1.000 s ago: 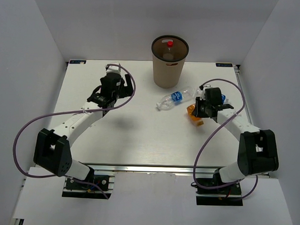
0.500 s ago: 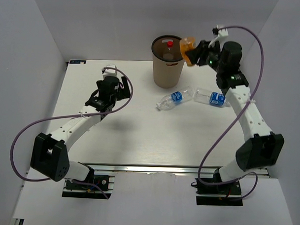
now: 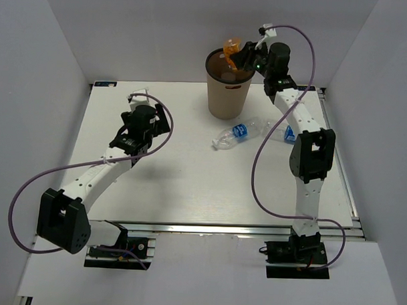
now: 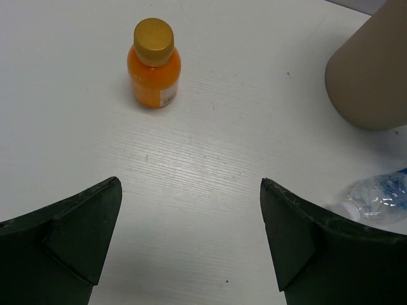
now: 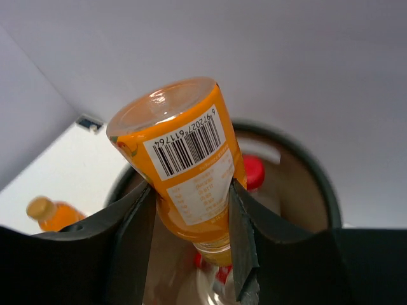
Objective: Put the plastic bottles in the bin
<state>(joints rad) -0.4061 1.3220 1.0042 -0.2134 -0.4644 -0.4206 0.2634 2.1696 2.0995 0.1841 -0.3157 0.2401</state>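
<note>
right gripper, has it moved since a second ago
Yes. The right gripper, shut on the orange bottle, has lifted off the table on the right side and swung back and left. It is now over the bin.

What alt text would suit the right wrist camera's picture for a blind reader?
The right gripper clamps a small orange plastic juice bottle, neck down, above the open tan round bin. A red-capped clear bottle sits inside the bin, and a second orange bottle stands on the white table beyond.
</note>
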